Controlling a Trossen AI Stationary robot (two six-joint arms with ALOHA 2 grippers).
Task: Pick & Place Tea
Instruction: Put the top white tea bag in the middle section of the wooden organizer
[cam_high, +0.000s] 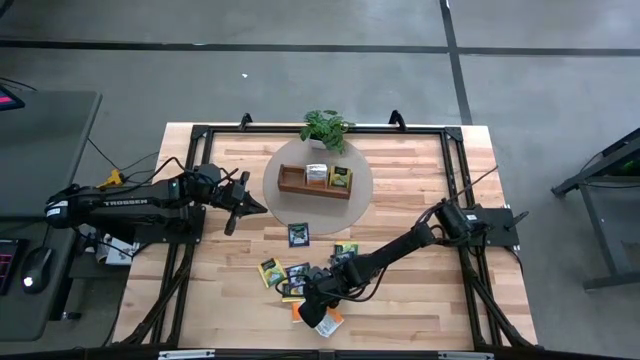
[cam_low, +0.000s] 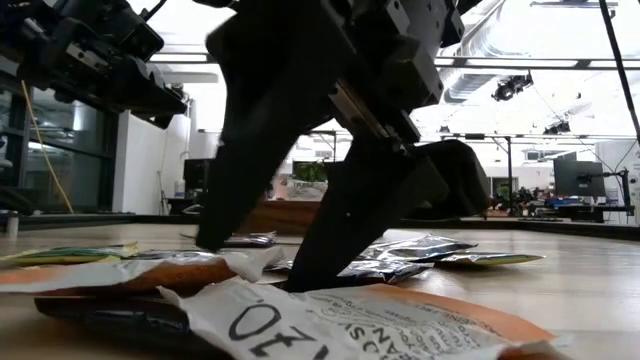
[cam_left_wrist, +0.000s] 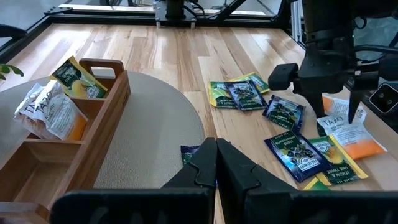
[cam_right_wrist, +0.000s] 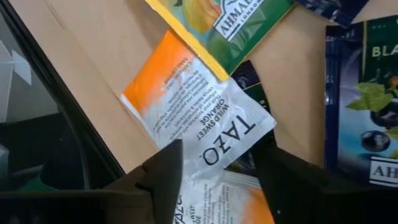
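at the near edge of the desk (cam_high: 420, 290), the right gripper (cam_high: 320, 312) stands nose-down over the loose heap of tea, its two fingers (cam_right_wrist: 163, 180) spread apart on either side of a white-and-orange sachet (cam_right_wrist: 199, 121) that lies flat on the wood. nothing is pinched yet; the fingers look set to close on that sachet's white end, probably because it lies on top of the pile and free of the others. a second orange sachet (cam_right_wrist: 239, 199) lies partly under it, and a yellow-green one (cam_right_wrist: 233, 22) and a dark blue one (cam_right_wrist: 367, 118) crowd just beside, so a neighbour could get dragged along.

around this gripper the left wrist view shows roughly eight or nine sachets scattered on the desk, mostly dark blue and yellow-green, two orange; overlaps keep the count loose. one more dark sachet (cam_high: 298, 234) lies alone, near the round mat (cam_high: 358, 195).

on that mat sits the wooden tray (cam_high: 292, 185) with three compartments, two sachets already in it: a white-orange one (cam_left_wrist: 53, 112) and a yellow-green one (cam_left_wrist: 78, 81). a potted plant (cam_high: 325, 128) stands behind the tray.

the left gripper (cam_high: 240, 203) waits pressed shut and empty, beside the mat.
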